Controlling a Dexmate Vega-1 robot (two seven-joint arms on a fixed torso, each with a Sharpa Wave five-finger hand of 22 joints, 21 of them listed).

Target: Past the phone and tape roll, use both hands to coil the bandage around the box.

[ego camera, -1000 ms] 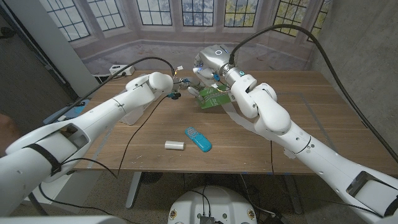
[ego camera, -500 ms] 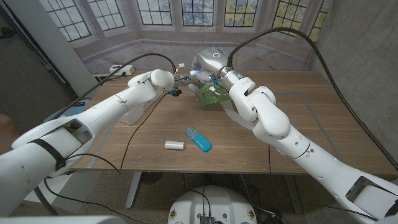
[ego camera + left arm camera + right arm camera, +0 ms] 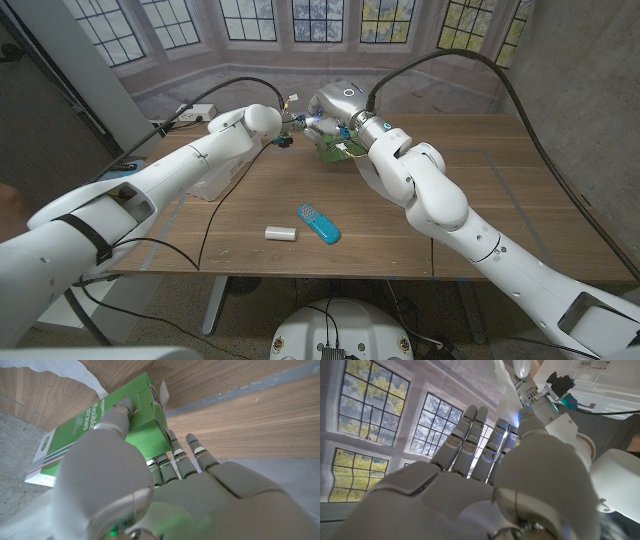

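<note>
While both arms were stretched out toward the far side of the wooden table [image 3: 520,190], most of the action was bunched up back there. Starting on the left, the left hand [image 3: 150,490] was gripping the green cardboard straws box [image 3: 107,425], thumb pressed on its printed face and fingers underneath at the flap end. The box itself sat near the table's far edge, about mid-width, with the white gauzy bandage [image 3: 70,372] trailing just beside it. Nearer the camera, the small white tape roll [image 3: 281,233] and the turquoise phone [image 3: 318,224] lay close together, well apart from the box. On the right, the right hand [image 3: 485,475] had its fingers straight and together against the windows, and I honestly couldn't tell whether it was holding anything. My guess: the box is light and a bit crushable, so hold it by the ends, while the bandage is soft, floppy and best pinched near its free end.
</note>
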